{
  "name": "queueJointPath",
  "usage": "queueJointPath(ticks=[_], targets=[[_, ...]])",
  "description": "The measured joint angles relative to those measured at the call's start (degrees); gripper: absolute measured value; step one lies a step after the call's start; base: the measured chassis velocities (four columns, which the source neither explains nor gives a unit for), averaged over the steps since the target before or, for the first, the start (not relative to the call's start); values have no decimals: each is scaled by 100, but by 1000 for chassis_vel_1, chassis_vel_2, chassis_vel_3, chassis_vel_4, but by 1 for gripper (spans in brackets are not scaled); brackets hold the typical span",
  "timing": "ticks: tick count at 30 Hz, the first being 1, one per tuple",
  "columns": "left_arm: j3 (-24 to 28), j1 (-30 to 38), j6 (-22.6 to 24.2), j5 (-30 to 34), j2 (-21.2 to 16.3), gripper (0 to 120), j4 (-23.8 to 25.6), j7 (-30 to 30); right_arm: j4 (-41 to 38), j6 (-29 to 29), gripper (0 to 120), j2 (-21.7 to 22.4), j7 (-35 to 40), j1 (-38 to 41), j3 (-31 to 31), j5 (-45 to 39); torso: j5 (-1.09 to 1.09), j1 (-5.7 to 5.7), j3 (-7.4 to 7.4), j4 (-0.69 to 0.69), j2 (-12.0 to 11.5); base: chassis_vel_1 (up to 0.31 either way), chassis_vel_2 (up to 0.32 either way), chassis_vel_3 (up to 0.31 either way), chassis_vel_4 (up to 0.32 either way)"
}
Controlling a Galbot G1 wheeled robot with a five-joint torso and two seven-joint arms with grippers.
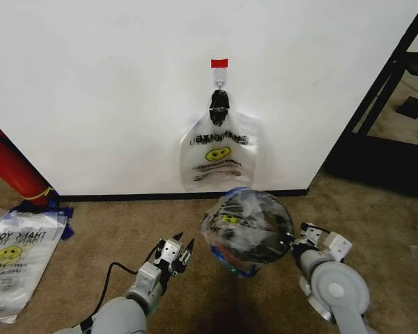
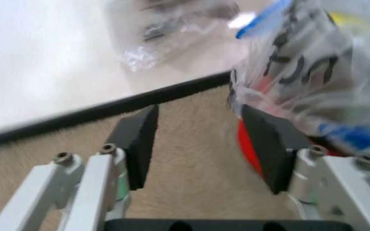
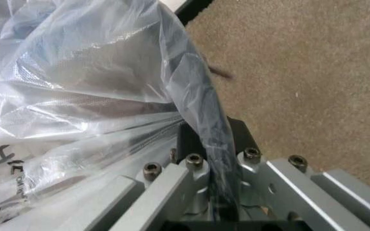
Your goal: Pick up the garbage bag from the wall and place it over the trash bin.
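The thin clear crinkly garbage bag (image 1: 245,224) with black print lies draped over the small round black wire-mesh trash bin (image 1: 254,256) on the carpet, near the white wall (image 1: 104,90). My right gripper (image 3: 207,144), at the bin's right rim, pinches film and rim together. My left gripper (image 2: 198,144) hangs spread just left of the bin, holding nothing. The film looks light, limp and slippery; it is best gripped at the bunched hem.

Garbage bag (image 1: 245,224): clear, crinkled, draped over the trash bin (image 1: 254,245) mouth (yellow smiley print visible at the left edge). Bin upright on carpet, near the white wall (image 1: 111,83), black baseboard.
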State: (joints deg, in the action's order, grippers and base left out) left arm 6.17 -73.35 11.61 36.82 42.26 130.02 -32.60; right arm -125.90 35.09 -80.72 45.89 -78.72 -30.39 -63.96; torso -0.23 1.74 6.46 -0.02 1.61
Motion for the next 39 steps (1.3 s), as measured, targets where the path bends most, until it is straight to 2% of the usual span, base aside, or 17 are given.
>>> queueJointPath(ticks=[4, 5, 8, 12, 16, 18, 24, 27, 28, 33, 38, 39], targets=[[-348, -573, -332, 1467, 585, 76, 306, 329, -38, -12, 0, -292, 65, 10, -218, -222, 1, 0, 0, -3, 0, 0, 0, 0, 0], [-348, -573, -332, 1467, 585, 76, 306, 329, -38, -12, 0, -292, 65, 10, -218, -222, 1, 0, 0, -3, 0, 0, 0, 0, 0], [-391, -775, -466, 2080, 860, 89, 350, 554, -45, -11, 0, -422, 99, -11, -337, -315, 1, 0, 0, -2, 0, 0, 0, 0, 0], [-708, -805, -206, 3936, 1460, 100, 534, 375, -25, -13, 0, -538, 107, -42, -425, -322, 2, 0, 0, -3, 0, 0, 0, 0, 0], [-857, -794, -180, 4338, 1720, 100, 529, 336, -25, -15, 0, -605, 105, -55, -448, -313, 1, 0, 0, -3, 0, 0, 0, 0, 0], [-887, -820, -178, 4419, 1839, 100, 507, 337, -25, -15, 0, -649, 92, -76, -445, -280, 1, 0, 0, -3, 0, 0, 0, 0, 0], [-681, -895, -138, 4027, 1993, 95, 319, 418, -37, -17, 0, -752, 78, -81, -409, -222, 1, 0, 0, -2, 0, 0, 0, 0, 0], [-607, -879, -115, 3868, 2071, 85, 215, 462, -60, -17, 0, -800, 57, -92, -385, -179, 1, 0, 0, -2, 0, 0, 0, 0, 0], [-607, -879, -115, 3868, 2071, 85, 215, 462, -60, -17, 0, -800, 57, -92, -385, -179, 1, 0, 0, -2, 0, 0, 0, 0, 0], [-512, -827, -120, 3629, 2129, 61, 38, 483, -79, -17, 0, -837, 24, -101, -377, -158, 0, 0, 0, -3, 0, 0, 0, 0, 0], [-496, -844, -137, 3547, 2164, 51, -47, 482, -107, -17, 0, -836, 23, -99, -371, -161, 0, 1, 0, -3, 0, 0, 0, 0, 0], [-471, -893, -167, 3456, 2189, 40, -87, 490, -127, -17, 0, -846, 23, -101, -370, -167, 0, 1, 0, -2, 0, 0, 0, 0, 0]])
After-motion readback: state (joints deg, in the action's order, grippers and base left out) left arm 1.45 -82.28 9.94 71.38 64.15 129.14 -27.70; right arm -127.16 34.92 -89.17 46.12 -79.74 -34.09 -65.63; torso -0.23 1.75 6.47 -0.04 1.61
